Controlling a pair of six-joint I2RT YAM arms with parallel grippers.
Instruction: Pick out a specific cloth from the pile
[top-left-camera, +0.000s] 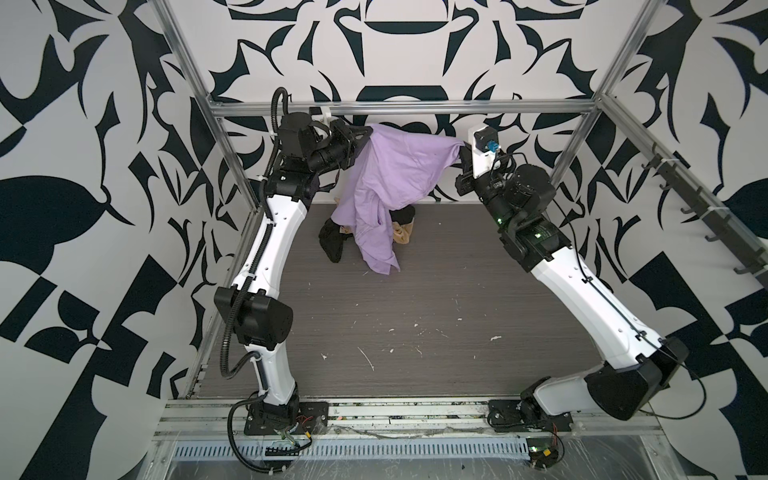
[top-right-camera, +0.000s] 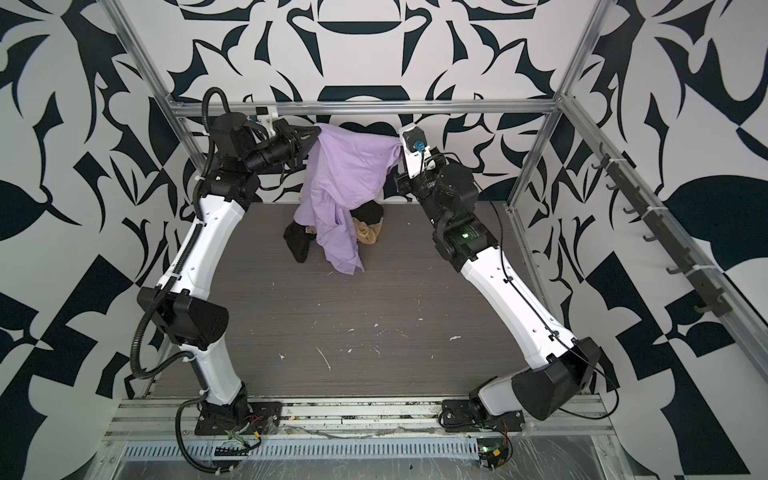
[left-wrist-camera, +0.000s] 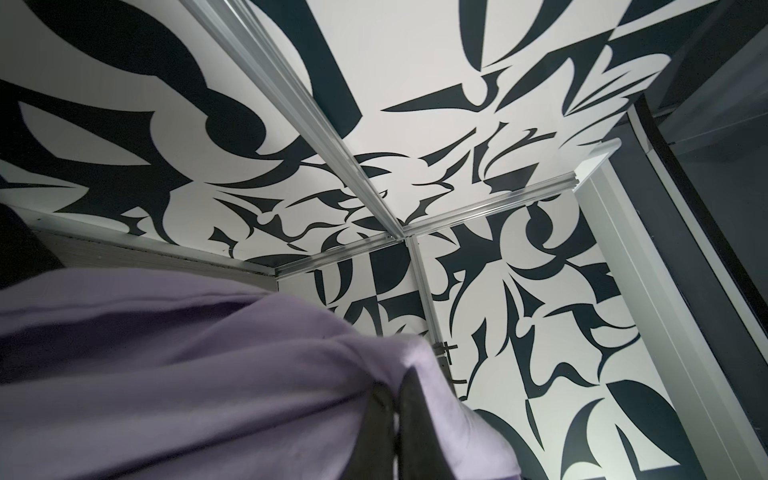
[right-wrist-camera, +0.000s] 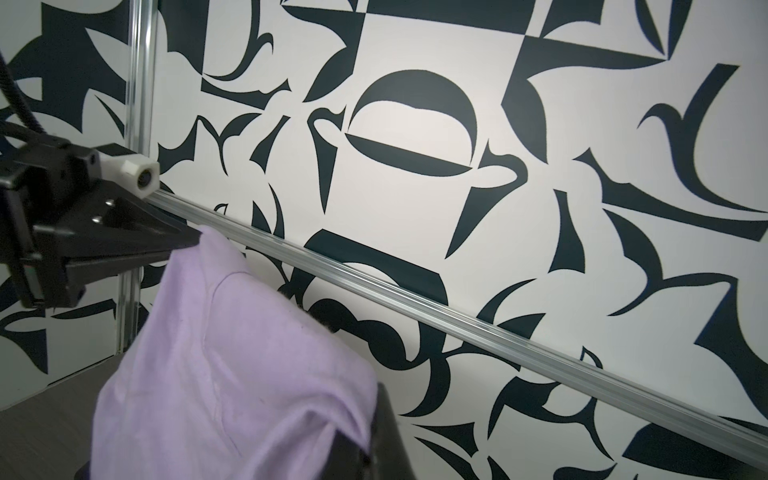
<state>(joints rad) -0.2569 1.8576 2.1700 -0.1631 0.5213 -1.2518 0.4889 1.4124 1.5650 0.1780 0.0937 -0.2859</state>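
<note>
One lilac cloth (top-left-camera: 395, 166) hangs spread at 12 o'clock of the table (top-left-camera: 415, 311). The left gripper (top-left-camera: 368, 133) and right gripper (top-left-camera: 462, 146) are each clamped on a top corner. Below lies the pile (top-right-camera: 370, 216): one black garment (top-left-camera: 332, 245) and one tan garment (top-right-camera: 368, 235), seen in both top views only. The wrist views show cloth and wall.

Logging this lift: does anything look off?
Mostly fine: the lilac cloth hangs between the left gripper and right gripper, yet its lower end trails over the black garment and tan-orange garment beneath.

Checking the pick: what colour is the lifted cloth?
The cloth is plain lilac, clearest in a top view.
</note>
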